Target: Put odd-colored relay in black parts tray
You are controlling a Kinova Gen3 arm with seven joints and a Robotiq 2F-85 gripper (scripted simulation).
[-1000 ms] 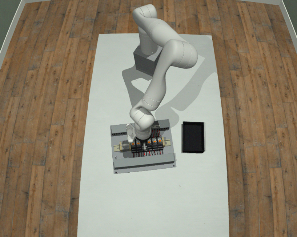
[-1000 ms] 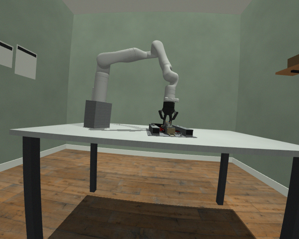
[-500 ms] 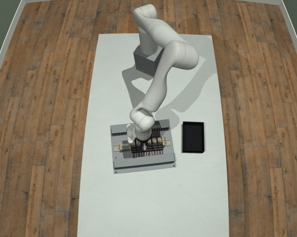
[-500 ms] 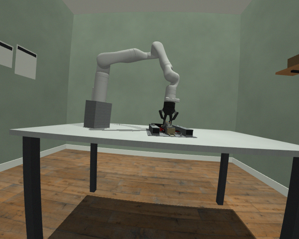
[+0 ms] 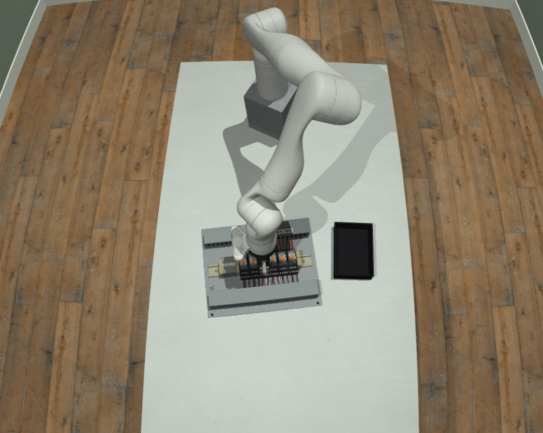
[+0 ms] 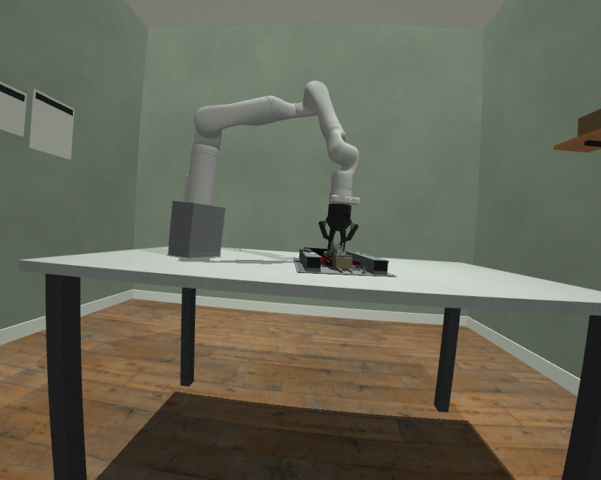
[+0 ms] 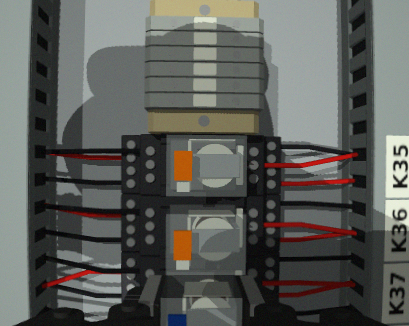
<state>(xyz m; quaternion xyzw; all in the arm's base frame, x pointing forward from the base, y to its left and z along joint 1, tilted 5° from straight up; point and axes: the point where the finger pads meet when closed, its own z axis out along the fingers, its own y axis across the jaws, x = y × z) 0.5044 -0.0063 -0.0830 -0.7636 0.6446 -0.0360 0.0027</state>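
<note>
The grey relay panel [image 5: 258,265] lies flat on the white table, with a row of relays on a rail. In the wrist view two relays with orange buttons [image 7: 183,166] [image 7: 182,245] sit ahead of the fingers, by labels K35 and K36. The relay with the blue button [image 7: 203,305] sits at the bottom edge, by label K37. My gripper [image 7: 200,299] [image 5: 264,266] [image 6: 338,242] is shut on this blue-button relay, straight above the row. The black parts tray [image 5: 353,250] stands to the right of the panel.
Red and black wires run from the relays to slotted ducts [image 7: 358,165] on both sides. A stack of grey terminal blocks [image 7: 204,67] sits at the rail's end. The arm's grey base block [image 5: 268,109] stands at the table's far end.
</note>
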